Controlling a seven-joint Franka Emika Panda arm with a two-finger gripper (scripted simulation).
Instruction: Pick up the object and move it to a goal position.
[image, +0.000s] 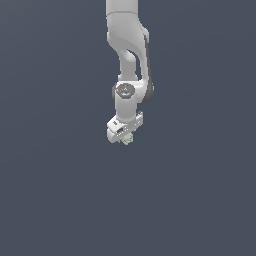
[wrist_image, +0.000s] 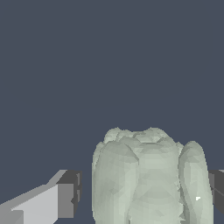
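The object (image: 128, 139) is a small pale grey-green lobed piece that shows just under the white gripper (image: 126, 137) in the middle of the exterior view. In the wrist view the object (wrist_image: 144, 175) fills most of the space between the two fingers, with its bumpy lobes standing up. One dark pad (wrist_image: 72, 192) sits close beside it and the other pad (wrist_image: 217, 188) is against its far side. The gripper (wrist_image: 146, 194) is open around the object. Its lower part is cut off by the picture edge.
The white arm (image: 127, 50) comes down from the top of the exterior view. A plain dark blue-grey surface (image: 60, 190) lies all around, and no other objects or marker show.
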